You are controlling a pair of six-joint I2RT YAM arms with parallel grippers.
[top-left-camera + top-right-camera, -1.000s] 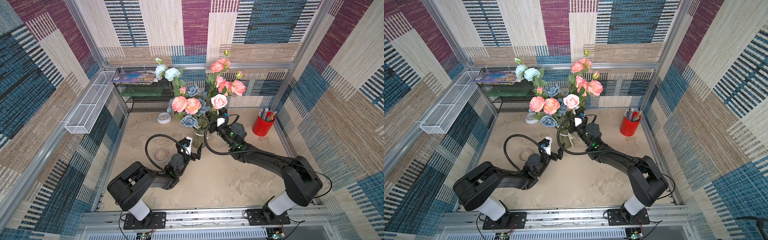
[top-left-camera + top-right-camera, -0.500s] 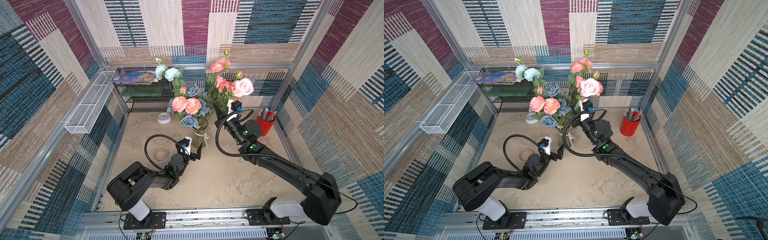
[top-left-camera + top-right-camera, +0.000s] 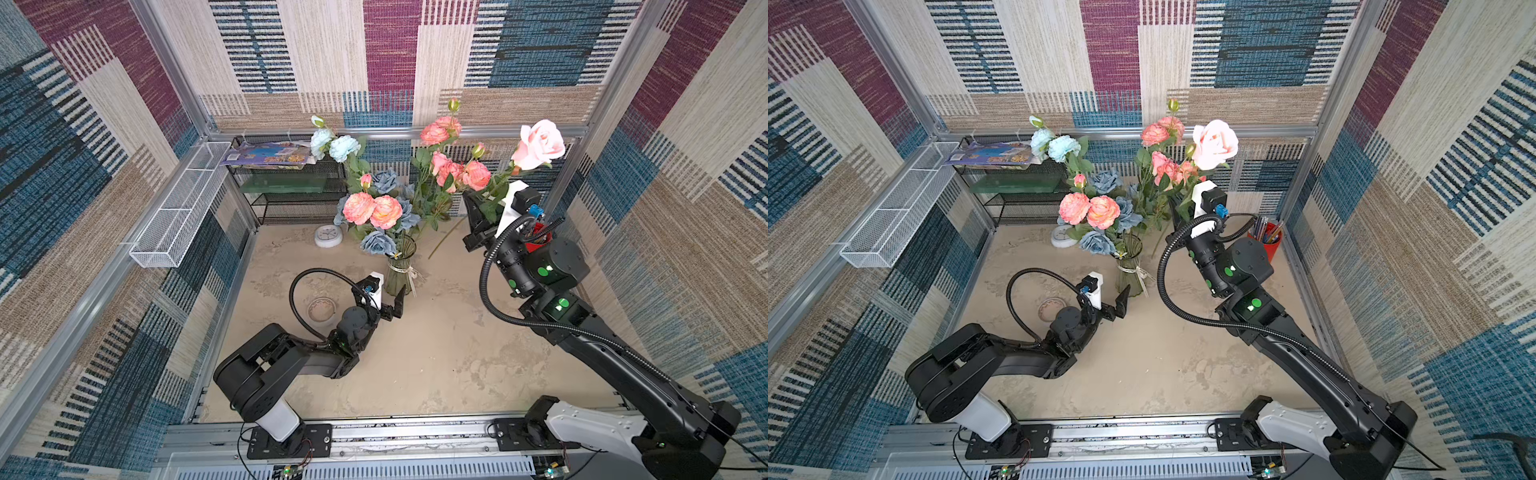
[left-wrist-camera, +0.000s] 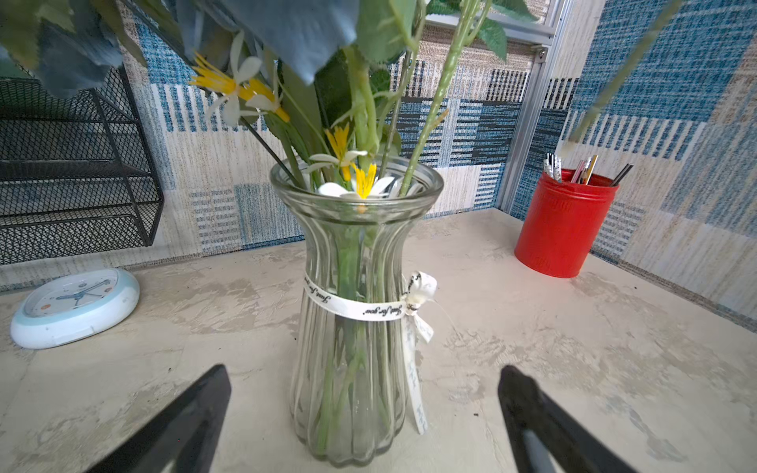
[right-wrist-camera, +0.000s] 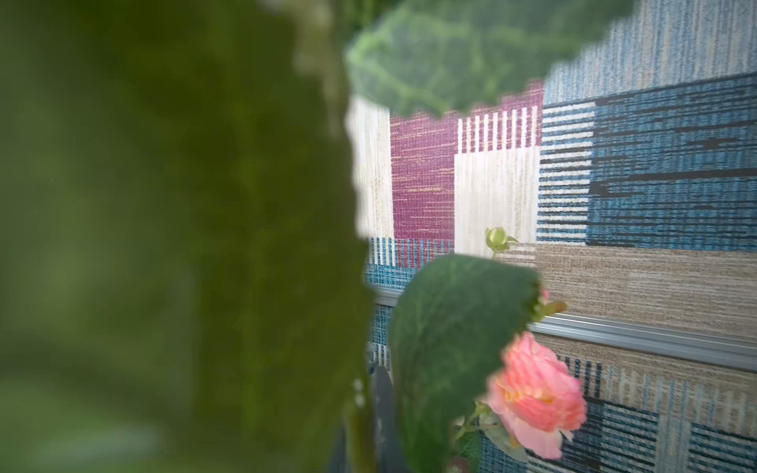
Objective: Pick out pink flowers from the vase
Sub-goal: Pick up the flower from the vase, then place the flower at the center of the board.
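Observation:
The clear ribbed vase point(image 3: 401, 270) point(image 3: 1129, 270) point(image 4: 352, 327) stands mid-table with a ribbon round its waist. It holds pink flowers point(image 3: 372, 210) point(image 3: 457, 172) point(image 3: 1090, 210) among other blooms. My right gripper point(image 3: 486, 201) point(image 3: 1183, 203) point(image 5: 368, 409) is shut on the stem of a pale pink rose point(image 3: 539, 144) point(image 3: 1214, 143), raised high to the right of the bouquet. The stem's lower end point(image 3: 444, 239) hangs free outside the vase. Blurred leaves fill the right wrist view beside a pink bloom point(image 5: 536, 397). My left gripper point(image 3: 390, 297) point(image 3: 1111, 301) point(image 4: 362, 372) is open, its fingers pointing at the vase but short of it.
Dusty-blue roses point(image 3: 378, 243) and aqua blooms point(image 3: 336, 145) share the vase. A red pencil cup point(image 3: 1264, 245) point(image 4: 563, 223) stands at the back right, just behind my right arm. Back left are a white clock point(image 3: 328, 236) point(image 4: 73, 307), a black mesh shelf point(image 3: 291, 195) and a wire basket point(image 3: 183, 208).
My right gripper has risen up and to the right with the pale pink rose, drawing its stem out of the vase. The left arm has stayed still.

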